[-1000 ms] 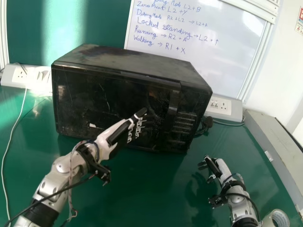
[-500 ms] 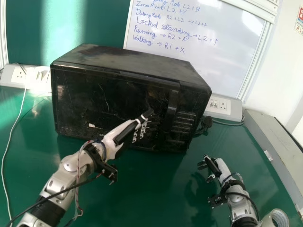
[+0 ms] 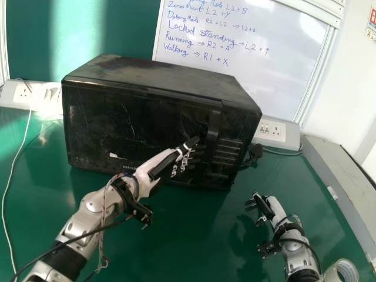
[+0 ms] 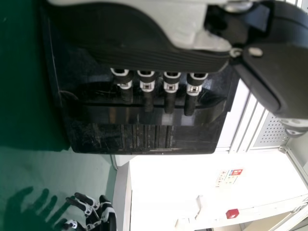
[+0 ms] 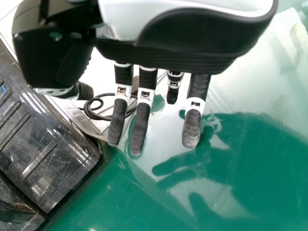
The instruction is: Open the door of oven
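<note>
Has moved black-and-white jointed left hand (image 3: 154, 167) rightward across shut black door (image 3: 94, 123) of boxy oven (image 3: 164, 75), nearer dark upright handle (image 3: 214, 124), with fingers extended. Keeps similar right hand (image 3: 278, 210) relaxed, apart from oven on green table (image 3: 182, 247).

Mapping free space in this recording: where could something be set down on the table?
Bare: the table in front of the oven, between left arm and right hand; also between left arm and white cable. Crowded: the oven door, by the left hand, and beside right arm, near tape roll.
</note>
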You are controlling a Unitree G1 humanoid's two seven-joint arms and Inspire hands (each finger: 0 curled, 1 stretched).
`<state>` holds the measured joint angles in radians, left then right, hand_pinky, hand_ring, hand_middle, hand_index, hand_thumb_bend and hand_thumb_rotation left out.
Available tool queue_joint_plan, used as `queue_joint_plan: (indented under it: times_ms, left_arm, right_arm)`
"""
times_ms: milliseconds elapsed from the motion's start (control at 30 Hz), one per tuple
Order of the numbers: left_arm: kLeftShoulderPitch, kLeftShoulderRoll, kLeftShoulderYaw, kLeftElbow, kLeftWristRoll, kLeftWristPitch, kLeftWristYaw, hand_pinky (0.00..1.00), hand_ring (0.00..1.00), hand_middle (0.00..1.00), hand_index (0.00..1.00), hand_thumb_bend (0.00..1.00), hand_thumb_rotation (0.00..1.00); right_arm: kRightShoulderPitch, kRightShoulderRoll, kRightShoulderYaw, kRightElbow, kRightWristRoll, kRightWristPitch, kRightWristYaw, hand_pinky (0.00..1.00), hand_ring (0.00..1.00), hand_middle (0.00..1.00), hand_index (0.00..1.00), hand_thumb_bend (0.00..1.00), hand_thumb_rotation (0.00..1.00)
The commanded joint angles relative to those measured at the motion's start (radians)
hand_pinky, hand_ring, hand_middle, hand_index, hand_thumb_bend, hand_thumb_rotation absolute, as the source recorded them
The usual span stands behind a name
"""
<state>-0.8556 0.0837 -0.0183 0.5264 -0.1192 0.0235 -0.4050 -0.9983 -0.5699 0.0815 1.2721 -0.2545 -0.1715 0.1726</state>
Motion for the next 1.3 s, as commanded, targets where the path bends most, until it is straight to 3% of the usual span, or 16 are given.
queue_joint_plan:
  times_ms: [0,600,767,1100,1267]
  left_arm:
    - [-0.025,-0.008,0.000,0.023,0.000,-0.015,-0.006,0.83,0.99,1.00,0.95,1.00,0.87]
    - [-0.101,-0.020,0.027,0.189,-0.016,-0.084,-0.034,0.86,1.00,1.00,0.96,1.00,0.87]
    - [-0.109,-0.019,0.025,0.214,0.006,-0.118,-0.012,0.86,0.99,1.00,0.96,1.00,0.88]
    - [-0.134,-0.042,0.056,0.246,0.041,-0.097,0.187,0.82,0.93,0.95,0.88,1.00,0.88]
    - [-0.146,-0.039,0.064,0.263,0.039,-0.094,0.220,0.83,0.94,0.96,0.91,1.00,0.89]
  right_arm:
    - [0.022,0.013,0.002,0.022,-0.004,0.029,0.019,0.32,0.38,0.49,0.50,0.49,0.16]
    - [0.012,0.016,0.006,0.028,-0.010,0.032,0.014,0.30,0.37,0.47,0.50,0.49,0.16]
    - [0.011,0.016,0.004,0.030,-0.008,0.035,0.015,0.30,0.37,0.48,0.50,0.49,0.16]
    - [0.011,0.011,0.006,0.029,-0.011,0.027,0.016,0.29,0.37,0.47,0.50,0.49,0.16]
    - [0.012,0.009,0.009,0.028,-0.015,0.022,0.014,0.30,0.37,0.48,0.50,0.49,0.16]
